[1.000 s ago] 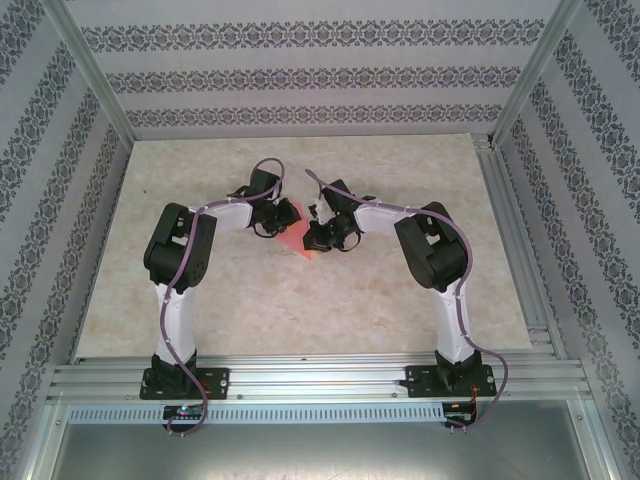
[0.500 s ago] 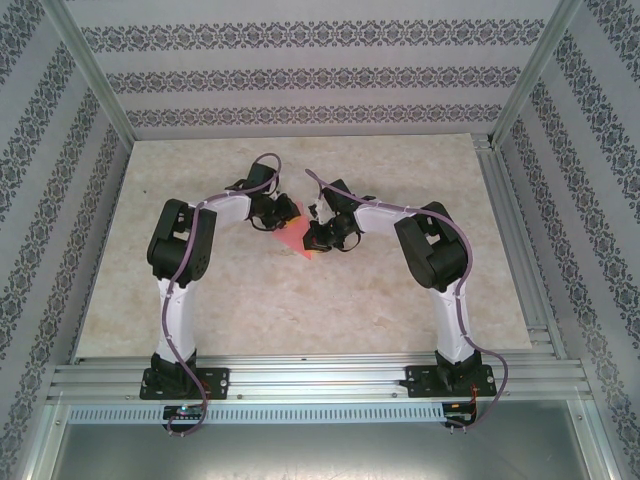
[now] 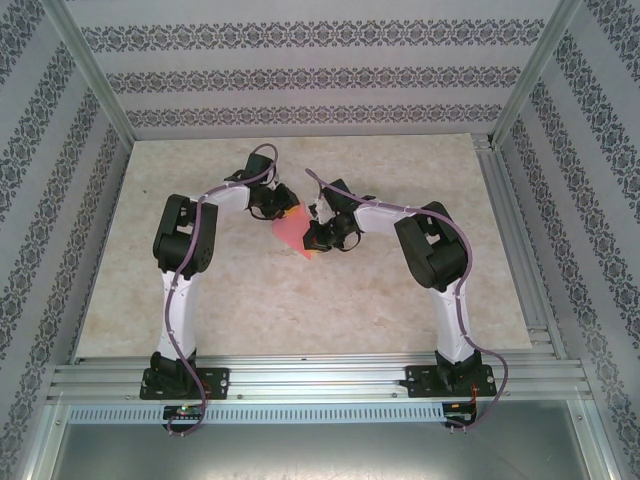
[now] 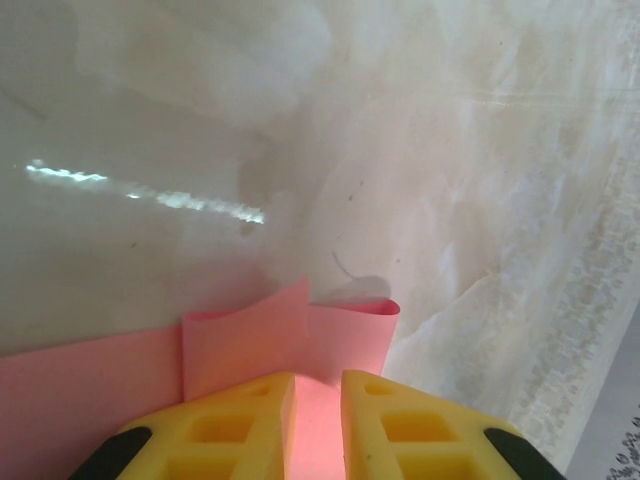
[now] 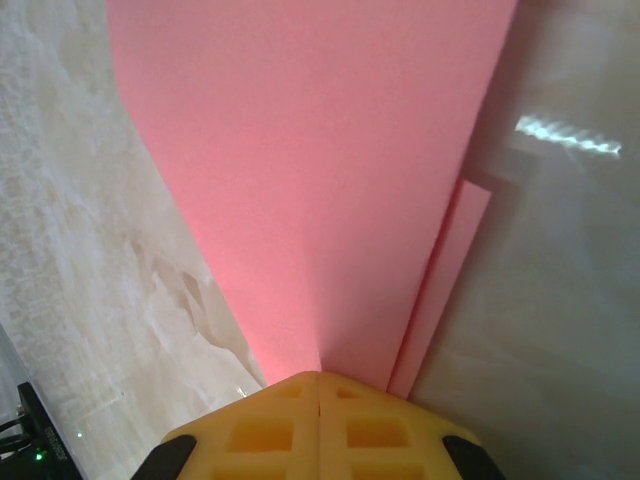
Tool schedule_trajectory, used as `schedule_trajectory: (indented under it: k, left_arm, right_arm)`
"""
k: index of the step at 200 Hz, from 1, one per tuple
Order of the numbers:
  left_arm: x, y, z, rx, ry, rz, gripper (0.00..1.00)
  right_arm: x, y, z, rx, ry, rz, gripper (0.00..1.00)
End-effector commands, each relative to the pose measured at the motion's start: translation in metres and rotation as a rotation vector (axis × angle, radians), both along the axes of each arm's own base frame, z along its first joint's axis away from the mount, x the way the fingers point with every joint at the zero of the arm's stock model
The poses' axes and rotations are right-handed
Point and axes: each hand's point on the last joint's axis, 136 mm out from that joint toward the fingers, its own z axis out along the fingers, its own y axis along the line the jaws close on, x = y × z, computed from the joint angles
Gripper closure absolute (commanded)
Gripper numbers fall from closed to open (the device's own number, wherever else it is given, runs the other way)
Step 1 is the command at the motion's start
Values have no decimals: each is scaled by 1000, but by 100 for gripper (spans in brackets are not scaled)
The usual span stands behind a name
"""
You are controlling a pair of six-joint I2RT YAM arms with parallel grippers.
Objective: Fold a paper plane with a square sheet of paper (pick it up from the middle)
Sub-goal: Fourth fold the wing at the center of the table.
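Looking down from above, both arms bend inward and meet a little beyond the middle of the pale marbled table (image 3: 400,310). The pink paper (image 3: 291,232) lies between them on the tabletop. The left gripper (image 3: 283,211) is at its far left edge and the right gripper (image 3: 312,241) at its near right corner. From this height the jaws are too small to judge. Patterned walls (image 3: 320,80) close in the table on three sides.

In the left wrist view, the left gripper (image 4: 318,388) has its yellow fingers (image 4: 245,425) at the bottom of the picture. A narrow gap separates them, so the jaws stand slightly apart. Pink paper (image 4: 285,335) fills that gap and runs out ahead of the tips as a small folded flap, curled up at its far edge. More of the sheet lies flat to the left. I cannot tell whether the fingers pinch the paper or only straddle it. Bare table stretches beyond, with a streak of glare on it.

In the right wrist view, the right gripper (image 5: 318,380) has its two yellow fingers (image 5: 385,430) pressed together with no gap, clamped on the paper (image 5: 310,170). The sheet fans out from the tips and widens toward the top of the picture. A narrow strip of the same pink paper runs along its right side. Table shows on both sides.
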Motion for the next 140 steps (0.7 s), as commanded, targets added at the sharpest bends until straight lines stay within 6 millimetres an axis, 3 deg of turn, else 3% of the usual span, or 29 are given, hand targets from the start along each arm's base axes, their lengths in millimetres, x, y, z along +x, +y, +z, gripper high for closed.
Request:
schedule_trajectory:
  k: [1, 44, 94, 114, 127, 140]
  left_arm:
    - [29, 34, -20, 71, -34, 77, 77]
    - [45, 35, -10, 52, -49, 80, 75]
    - [59, 40, -14, 40, -47, 78, 73]
    - [68, 36, 5, 1, -80, 57, 72]
    - [73, 31, 30, -29, -123, 39, 69]
    - [76, 29, 57, -46, -171, 25, 67]
  right_arm:
    - [-39, -43, -63, -234, 168, -8, 100]
    - [-38, -43, -65, -239, 172, -10, 100]
    - [-35, -41, -59, -227, 161, -8, 100]
    - [-27, -35, -45, -200, 130, -7, 96]
    - [-18, -27, -23, -154, 84, -7, 95]
    - [-7, -22, 3, -120, 27, -19, 86]
